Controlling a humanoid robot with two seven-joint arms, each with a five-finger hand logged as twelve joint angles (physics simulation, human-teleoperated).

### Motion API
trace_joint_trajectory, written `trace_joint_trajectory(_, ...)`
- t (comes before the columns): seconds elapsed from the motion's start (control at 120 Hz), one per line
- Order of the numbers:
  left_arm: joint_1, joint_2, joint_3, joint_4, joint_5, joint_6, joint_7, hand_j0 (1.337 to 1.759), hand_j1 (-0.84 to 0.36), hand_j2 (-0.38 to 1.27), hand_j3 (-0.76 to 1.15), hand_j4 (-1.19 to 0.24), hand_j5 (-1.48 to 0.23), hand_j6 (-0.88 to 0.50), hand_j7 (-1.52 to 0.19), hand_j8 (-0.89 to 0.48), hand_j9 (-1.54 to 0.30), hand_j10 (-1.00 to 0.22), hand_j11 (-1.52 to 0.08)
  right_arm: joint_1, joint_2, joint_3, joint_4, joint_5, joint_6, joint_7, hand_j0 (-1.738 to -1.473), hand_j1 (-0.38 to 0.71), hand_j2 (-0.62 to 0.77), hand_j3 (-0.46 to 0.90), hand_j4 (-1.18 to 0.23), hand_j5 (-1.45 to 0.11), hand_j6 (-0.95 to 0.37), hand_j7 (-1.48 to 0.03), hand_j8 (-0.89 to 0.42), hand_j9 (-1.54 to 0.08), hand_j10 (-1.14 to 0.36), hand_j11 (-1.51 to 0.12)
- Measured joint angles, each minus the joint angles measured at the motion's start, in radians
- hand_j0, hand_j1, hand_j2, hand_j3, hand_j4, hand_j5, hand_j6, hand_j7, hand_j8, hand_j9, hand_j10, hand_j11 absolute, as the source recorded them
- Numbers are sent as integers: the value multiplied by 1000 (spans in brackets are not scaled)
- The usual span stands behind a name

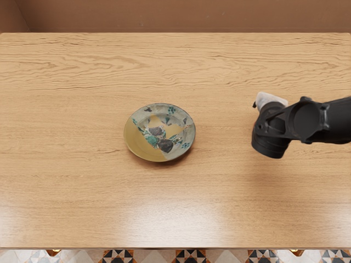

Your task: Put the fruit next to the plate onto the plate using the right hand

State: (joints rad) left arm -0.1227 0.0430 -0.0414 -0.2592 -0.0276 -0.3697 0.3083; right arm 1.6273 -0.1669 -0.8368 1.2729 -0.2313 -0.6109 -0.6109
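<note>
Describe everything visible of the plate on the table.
The plate is round and shallow, and looks like glazed ceramic. It is grey-blue with an ochre part at its lower left, and bears teal and dark purple motifs that seem painted. It lies flat, right way up, near the middle of the wooden table. Only the table touches it; the right hand is apart, to its right.
</note>
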Motion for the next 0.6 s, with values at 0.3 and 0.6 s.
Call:
trace_joint_trajectory(0.3,0,0,0,0,0,0,0,1658,349,0,0,0,0,0,0,0,0,0,0,-30,25,0,-63,0,0,-1,-1658,66,-58,0,-345,-450,-347,-448,-346,-449,-346,-448)
trace_joint_trajectory(0.6,0,0,0,0,0,0,0,1658,349,0,0,0,0,0,0,0,0,0,0,-54,57,7,-119,-1,0,0,-1658,176,-75,0,-415,-544,-418,-541,-416,-543,-416,-543)
